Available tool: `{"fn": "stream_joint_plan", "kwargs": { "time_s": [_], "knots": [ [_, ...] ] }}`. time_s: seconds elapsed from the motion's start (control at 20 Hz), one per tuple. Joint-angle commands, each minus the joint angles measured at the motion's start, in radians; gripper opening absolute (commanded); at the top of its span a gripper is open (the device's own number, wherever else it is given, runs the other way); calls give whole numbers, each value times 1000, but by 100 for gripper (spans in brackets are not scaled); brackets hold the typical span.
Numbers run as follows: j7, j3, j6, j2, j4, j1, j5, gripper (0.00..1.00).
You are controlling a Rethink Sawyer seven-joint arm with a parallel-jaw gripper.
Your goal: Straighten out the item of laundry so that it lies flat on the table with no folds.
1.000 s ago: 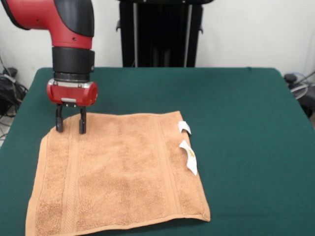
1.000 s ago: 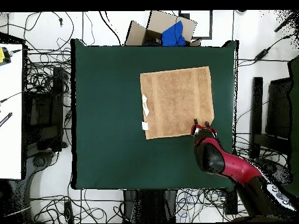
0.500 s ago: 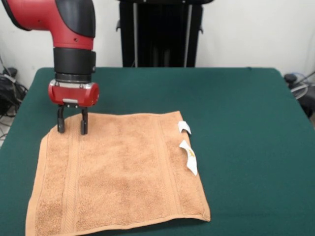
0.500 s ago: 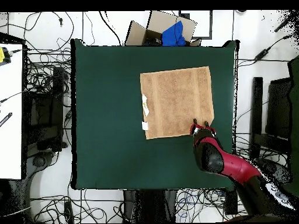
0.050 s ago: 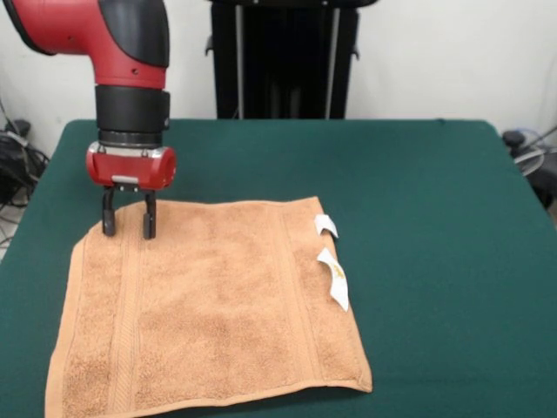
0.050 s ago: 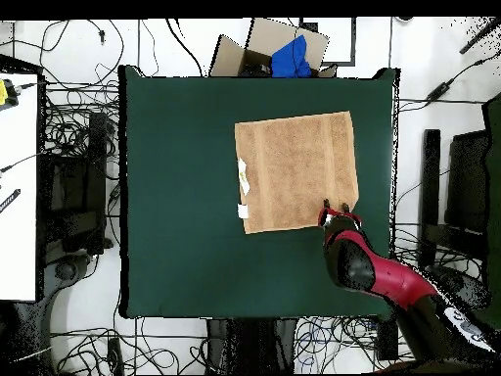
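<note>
While the red and black arm's two-fingered gripper stands with its fingers apart at one corner, the light orange-tan terry hand towel lies spread flat.
Both black fingertips sit at the towel's far left corner in the front view, on or just above the pile. Woven bands cross the rectangular cloth, and two small white tags curl off its right edge. Dark green felt covers the large table; tangled black cables cover the pale floor around it.

I see an orange-tan terry towel with woven border bands and white tags, a dark green table, and a red-and-black arm.
</note>
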Motion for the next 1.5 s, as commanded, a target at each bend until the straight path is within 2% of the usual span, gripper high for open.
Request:
{"fn": "stream_joint_plan", "kwargs": {
  "time_s": [0.05, 0.35, 0.4, 1.2, 1.4, 1.5],
  "knots": [
    [95, 45, 15, 52, -92, 33, -58, 100],
    [95, 42, 1, 62, -104, 41, -64, 100],
    [97, 42, 2, 62, -104, 42, -65, 0],
    [115, 31, -24, 71, -105, 47, -53, 0],
    [117, 27, -19, 51, -87, 49, -50, 0],
    [121, 31, -3, 14, -57, 47, -45, 0]
  ]
}}
